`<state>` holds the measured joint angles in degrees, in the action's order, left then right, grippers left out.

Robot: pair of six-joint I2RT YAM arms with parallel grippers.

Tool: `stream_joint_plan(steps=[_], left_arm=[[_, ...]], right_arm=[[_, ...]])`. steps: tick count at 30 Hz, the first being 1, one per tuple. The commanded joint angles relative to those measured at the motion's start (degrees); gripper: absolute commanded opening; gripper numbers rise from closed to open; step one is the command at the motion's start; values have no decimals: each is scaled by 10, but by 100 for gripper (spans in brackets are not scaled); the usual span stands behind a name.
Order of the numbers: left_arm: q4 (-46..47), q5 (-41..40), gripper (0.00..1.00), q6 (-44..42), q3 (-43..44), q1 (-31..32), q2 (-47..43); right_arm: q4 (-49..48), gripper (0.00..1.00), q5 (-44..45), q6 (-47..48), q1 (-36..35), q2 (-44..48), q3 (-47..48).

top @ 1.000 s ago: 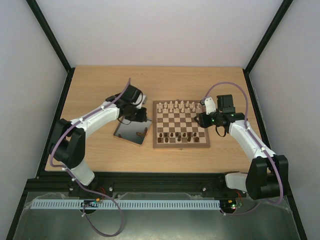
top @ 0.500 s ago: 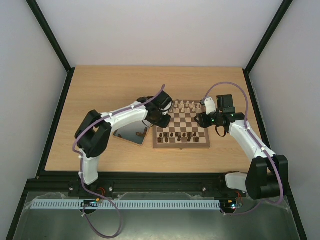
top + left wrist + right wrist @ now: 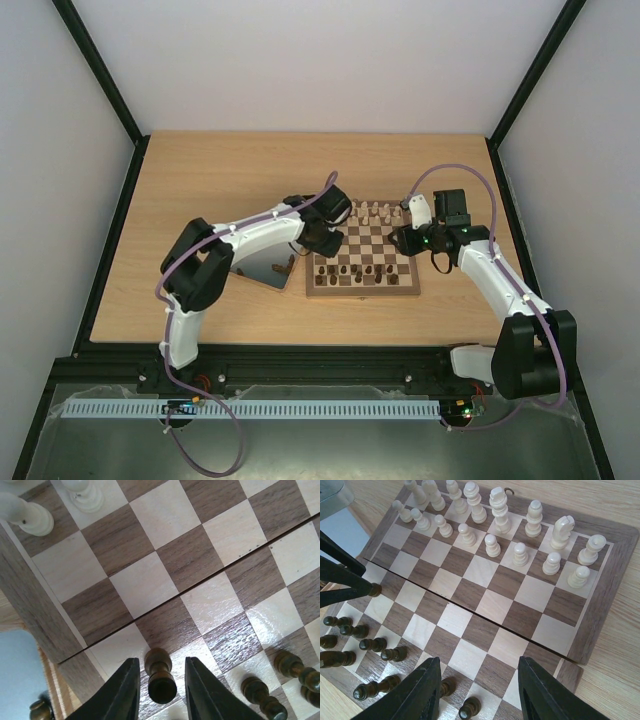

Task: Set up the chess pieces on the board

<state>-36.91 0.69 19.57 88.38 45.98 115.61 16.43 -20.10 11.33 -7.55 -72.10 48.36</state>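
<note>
At the left gripper [image 3: 161, 661]: parted only a little, gripping nothing. Straddles one dark pawn [image 3: 161, 680], upright between the fingers [image 3: 122, 695], with a thin sliver of gap on either side of its head. Hangs low over the board [image 3: 165, 515], just to the near side of the centre seam and close to the border at 9 o'clock as seen from above. At 3 o'clock of that pawn in the left wrist view, more of the chess pieces [image 3: 257, 695], upright on nearby squares. At 11 o'clock, up in the corner of the view, two cream pieces [image 3: 27, 517]. At 8 o'clock, off the board's edge, another dark figure [image 3: 40, 711], only partly in view.

At the right gripper [image 3: 479, 660]: spread wide, holding nothing, with a dark chess piece in view between its fingers [image 3: 427, 690]. Hovers above the board's 3 o'clock side in the overhead view, looking across it. From there, shows the cream pieces in two rows along the 12 o'clock side and the dark chess pieces gathered along the 6 o'clock side. Shows also the left fingers at the 9 o'clock edge, with the pawn's head between their tips.

Beyond the board at 9 o'clock, just beside it on the table [image 3: 190, 180]: a wooden-rimmed tray [image 3: 255, 262] with a grey-blue lining, partly under the left arm.
</note>
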Motion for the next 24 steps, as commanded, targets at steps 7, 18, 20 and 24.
stream_joint_plan(steps=[7, 18, 20, 24], left_arm=[[-34, -45, 37, -13, 5, -6, -66], [97, -84, 99, -52, -199, -46, -341], [89, -121, 99, -53, -213, -46, -360], [89, -198, 99, -43, -251, -48, -386]], right_arm=[[38, 47, -32, 16, 1, 7, 32], [107, 47, 8, 82, -115, -78, 121], [117, 47, 20, 83, -144, -107, 140], [137, 48, 52, 82, -199, -171, 187]])
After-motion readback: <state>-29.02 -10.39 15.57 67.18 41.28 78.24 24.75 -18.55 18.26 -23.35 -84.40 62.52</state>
